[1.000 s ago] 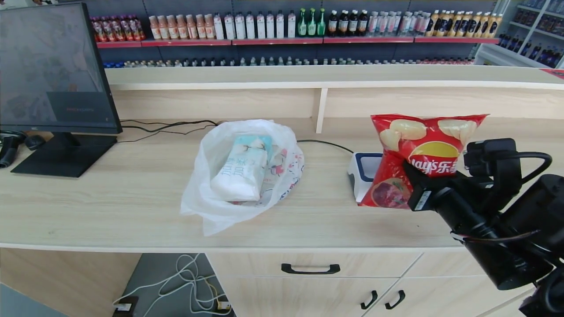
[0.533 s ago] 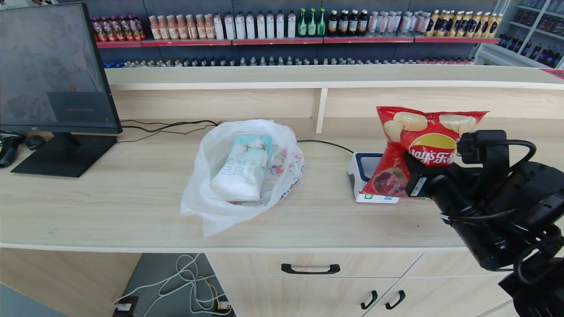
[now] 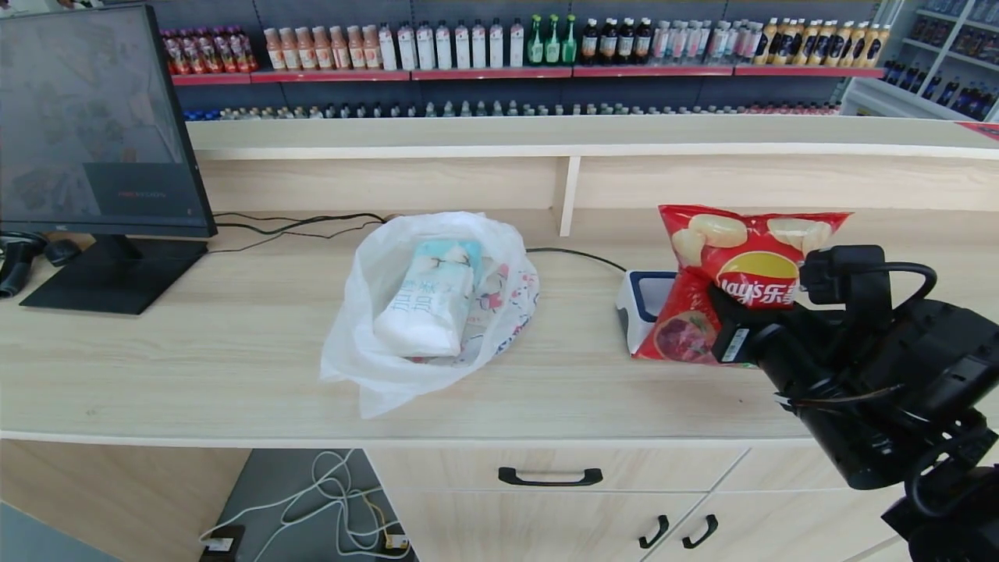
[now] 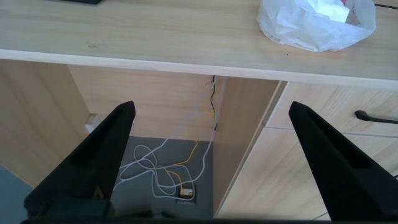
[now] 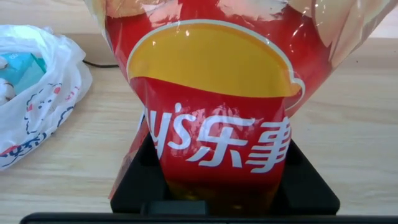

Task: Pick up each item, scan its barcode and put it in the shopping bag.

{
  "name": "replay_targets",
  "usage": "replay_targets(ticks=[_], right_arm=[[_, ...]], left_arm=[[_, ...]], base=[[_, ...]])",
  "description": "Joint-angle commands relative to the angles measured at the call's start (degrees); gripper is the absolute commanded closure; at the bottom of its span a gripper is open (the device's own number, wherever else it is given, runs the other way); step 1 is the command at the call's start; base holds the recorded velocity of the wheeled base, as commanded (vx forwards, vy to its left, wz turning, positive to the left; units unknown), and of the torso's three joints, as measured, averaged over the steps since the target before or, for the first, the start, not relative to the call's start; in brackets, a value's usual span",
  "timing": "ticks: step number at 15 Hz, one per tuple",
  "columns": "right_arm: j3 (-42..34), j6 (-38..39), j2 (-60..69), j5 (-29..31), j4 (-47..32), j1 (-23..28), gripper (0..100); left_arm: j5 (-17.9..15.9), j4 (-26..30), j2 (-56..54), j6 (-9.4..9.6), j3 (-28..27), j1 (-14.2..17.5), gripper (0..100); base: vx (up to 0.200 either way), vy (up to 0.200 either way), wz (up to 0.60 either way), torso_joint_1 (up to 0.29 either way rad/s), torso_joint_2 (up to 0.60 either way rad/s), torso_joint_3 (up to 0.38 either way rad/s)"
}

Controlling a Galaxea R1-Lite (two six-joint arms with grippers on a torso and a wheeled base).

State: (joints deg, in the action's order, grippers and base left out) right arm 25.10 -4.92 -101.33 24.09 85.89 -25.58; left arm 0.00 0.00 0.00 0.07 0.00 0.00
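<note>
Head view: the bag of chips [image 3: 741, 269] is glossy, crinkly red foil with a yellow oval and pale chips printed across the top. It's held upright over the right part of the light wood-grain counter [image 3: 195, 351]. The right gripper [image 3: 722, 311] is clamped onto its lower right side. The bag's lower left corner covers part of the scanner [image 3: 638, 300], a boxy white unit with a dark window. Can't tell if the bag's bottom touches the counter.

Around the middle of the counter, the shopping bag [image 3: 421, 312] is thin, wrinkly, see-through white plastic, slumped open. There's a soft pale-blue-and-white pack [image 3: 428, 300] lying inside it. A flat black monitor [image 3: 94, 125] stands by the left back corner.

Left wrist view: the left gripper [image 4: 214, 162] has its two black wedge-shaped fingers [image 4: 106, 158] spread wide with nothing between them. It hangs lower than the counter's front edge, above loose cables [image 4: 165, 171] on the floor. The shopping bag shows up on the countertop.

Right wrist view: the chip bag sits right up close, shiny and slightly puckered. Its lower part is pinched in the black jaws of the right gripper. The shopping bag lies on the counter off to one side.
</note>
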Motion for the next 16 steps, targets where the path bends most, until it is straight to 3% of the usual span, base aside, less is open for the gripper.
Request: replay_targets(ticks=[1, 9, 12, 16], right_arm=[[1.2, 0.0, -1.3, 0.0, 0.1, 0.0, 100], [2.2, 0.7, -0.7, 0.0, 0.0, -0.2, 100], [3.9, -0.1, 4.8, 0.3, -1.3, -5.5, 100], [5.1, -2.0, 7.6, -2.7, 1.3, -8.7, 100]], left_arm=[[0.0, -0.1, 0.0, 0.01, 0.0, 0.0, 0], [0.0, 0.0, 0.0, 0.01, 0.0, 0.0, 0], [0.0, -0.1, 0.0, -0.07, 0.0, 0.0, 0], [0.0, 0.0, 0.1, 0.01, -0.1, 0.0, 0]], base=[[0.0, 0.0, 0.0, 0.0, 0.0, 0.0], [0.0, 0.0, 0.0, 0.0, 0.0, 0.0], [0.0, 0.0, 0.0, 0.0, 0.0, 0.0], [0.0, 0.0, 0.0, 0.0, 0.0, 0.0]])
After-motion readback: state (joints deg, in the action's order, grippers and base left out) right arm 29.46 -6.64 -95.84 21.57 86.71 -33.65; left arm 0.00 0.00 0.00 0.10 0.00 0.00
